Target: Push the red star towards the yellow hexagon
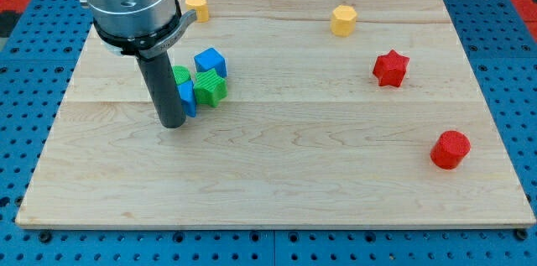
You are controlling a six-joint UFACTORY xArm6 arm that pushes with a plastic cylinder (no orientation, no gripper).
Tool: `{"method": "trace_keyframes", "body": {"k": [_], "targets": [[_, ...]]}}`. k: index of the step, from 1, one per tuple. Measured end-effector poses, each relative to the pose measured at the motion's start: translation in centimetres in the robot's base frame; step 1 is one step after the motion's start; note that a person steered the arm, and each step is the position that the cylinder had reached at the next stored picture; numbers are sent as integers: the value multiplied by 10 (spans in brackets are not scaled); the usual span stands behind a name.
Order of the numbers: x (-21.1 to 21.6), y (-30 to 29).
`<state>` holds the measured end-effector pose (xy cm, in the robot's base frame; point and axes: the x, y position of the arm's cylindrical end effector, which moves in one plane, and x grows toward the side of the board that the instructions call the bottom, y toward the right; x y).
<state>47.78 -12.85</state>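
Note:
The red star point(390, 68) lies on the wooden board at the view's right. The yellow hexagon point(343, 20) sits above and to the left of it, near the board's top edge, with a gap between them. My tip point(173, 122) rests on the board at the view's left, far from both. It touches or nearly touches the left side of a cluster of blue and green blocks.
The cluster holds a blue cube point(210, 61), a green star point(211, 89), a second blue block point(187, 98) and a green block point(181, 74) partly hidden by the rod. A yellow block point(196, 6) sits at the top left. A red cylinder point(450, 149) lies at the lower right.

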Motion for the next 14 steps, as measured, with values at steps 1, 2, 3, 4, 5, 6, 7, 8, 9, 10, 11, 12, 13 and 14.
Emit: {"method": "trace_keyframes", "body": {"k": [1,2,3,4,5,6,7,8,9,10,11,12,13,14], "targets": [[0,0],[24,23],[20,97],[9,127],[0,221],[-26,255],[-47,271],[-57,292],[-51,332],[-66,378],[-108,344],[-104,287],[-70,353],[-67,273]]}}
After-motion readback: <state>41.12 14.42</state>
